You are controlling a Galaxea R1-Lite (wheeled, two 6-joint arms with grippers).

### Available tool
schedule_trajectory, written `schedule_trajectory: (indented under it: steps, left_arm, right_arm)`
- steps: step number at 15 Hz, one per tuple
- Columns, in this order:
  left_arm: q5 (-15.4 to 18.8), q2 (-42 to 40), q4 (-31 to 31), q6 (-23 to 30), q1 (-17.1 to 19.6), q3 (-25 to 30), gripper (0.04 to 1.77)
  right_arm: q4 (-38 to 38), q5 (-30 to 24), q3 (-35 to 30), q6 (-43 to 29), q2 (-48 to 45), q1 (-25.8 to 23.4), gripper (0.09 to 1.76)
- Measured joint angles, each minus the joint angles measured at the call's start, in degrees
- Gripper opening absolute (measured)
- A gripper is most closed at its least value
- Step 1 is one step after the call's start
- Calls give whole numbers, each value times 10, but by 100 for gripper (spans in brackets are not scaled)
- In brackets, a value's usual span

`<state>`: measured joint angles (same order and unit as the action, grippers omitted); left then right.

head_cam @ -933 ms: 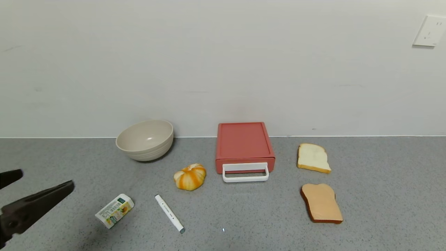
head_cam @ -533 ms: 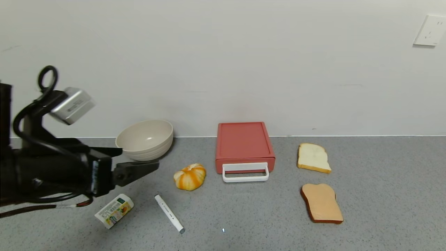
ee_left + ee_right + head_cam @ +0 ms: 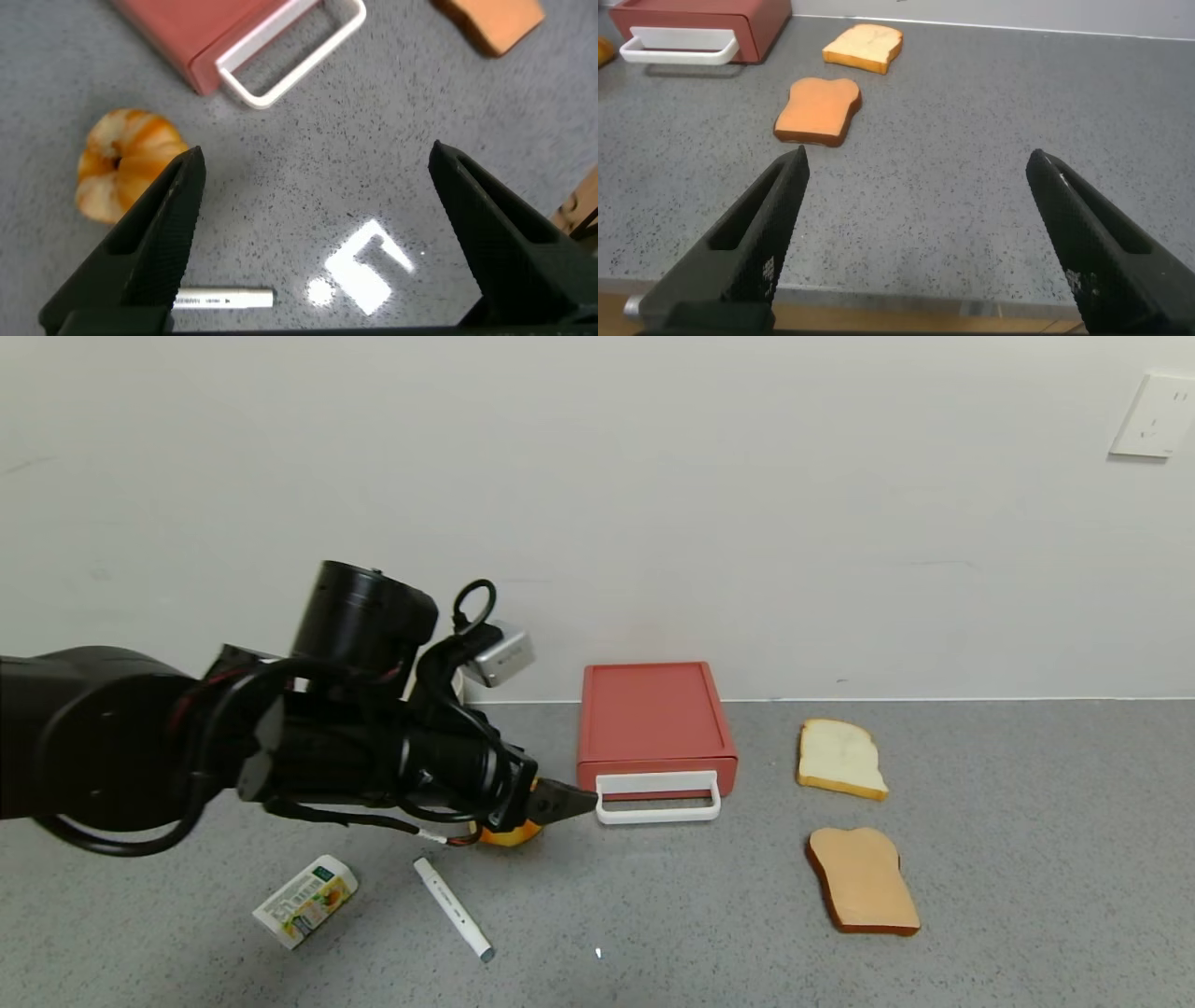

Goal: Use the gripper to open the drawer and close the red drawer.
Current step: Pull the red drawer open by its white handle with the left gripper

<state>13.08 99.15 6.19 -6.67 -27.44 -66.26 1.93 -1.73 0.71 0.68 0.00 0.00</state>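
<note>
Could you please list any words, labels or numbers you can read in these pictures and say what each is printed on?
None can be read.
Carton: green logo and printed label, too small to read.
White marker: dark print along the barrel, too small to read.
Red drawer: no text.

The left arm is reaching across the scene from the robot's left, its black cabled wrist tilted down towards the table and the left gripper [image 3: 565,800] pointing forward — its jaws are standing wide apart. The right gripper [image 3: 920,233] is hanging low and off to the side — its jaws are spread wide too.
</note>
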Motion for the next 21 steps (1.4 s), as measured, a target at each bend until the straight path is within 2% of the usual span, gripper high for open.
schedule_trajectory:
  steps: [3,4,7,10,13,16,21]
  left_arm:
    - [5,76,1,-81,-13,-31,172]
    - [18,99,1,-104,-16,-44,172]
    - [60,145,11,-128,-22,-88,172]
    - [65,181,63,-145,-32,-144,172]
    - [53,220,148,-152,-46,-222,172]
    - [2,259,206,-153,-65,-291,172]
    - [-37,314,224,-152,-75,-361,172]
  right_arm:
    - [0,0,0,0,0,0,171]
    - [0,0,0,0,0,0,171]
    - [0,0,0,0,0,0,171]
    - [0,0,0,0,0,0,171]
    - [0,0,0,0,0,0,171]
    - [0,0,0,0,0,0,171]
    - [0,0,0,0,0,0,171]
